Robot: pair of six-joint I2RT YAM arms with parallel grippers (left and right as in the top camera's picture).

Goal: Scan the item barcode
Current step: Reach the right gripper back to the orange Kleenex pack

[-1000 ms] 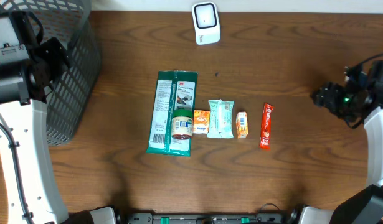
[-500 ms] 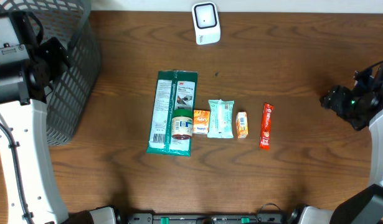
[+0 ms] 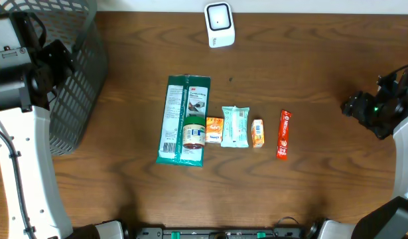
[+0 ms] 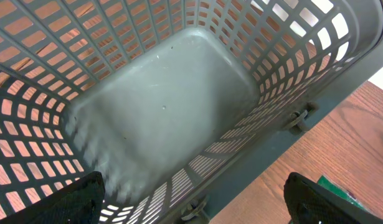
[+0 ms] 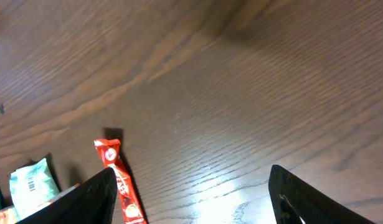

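A white barcode scanner [image 3: 219,24] stands at the back middle of the table. Several items lie in a row at the centre: a long green packet [image 3: 176,116] with a small jar [image 3: 194,133] on it, an orange box [image 3: 214,130], a mint packet [image 3: 235,126], a small orange pack [image 3: 257,133] and a red stick pack [image 3: 284,133]. My right gripper [image 5: 194,199] is open and empty, well to the right of the red stick pack [image 5: 119,180]. My left gripper [image 4: 194,205] is open and empty over the grey basket [image 4: 160,106].
The grey mesh basket [image 3: 71,66] fills the back left corner, and nothing shows inside it in the left wrist view. Bare wood lies between the red stick pack and my right gripper [image 3: 351,105]. The left arm [image 3: 18,60] stands beside the basket.
My right arm drew back a little to the right, away from the row of items, then stopped. The left arm and the items have not moved.
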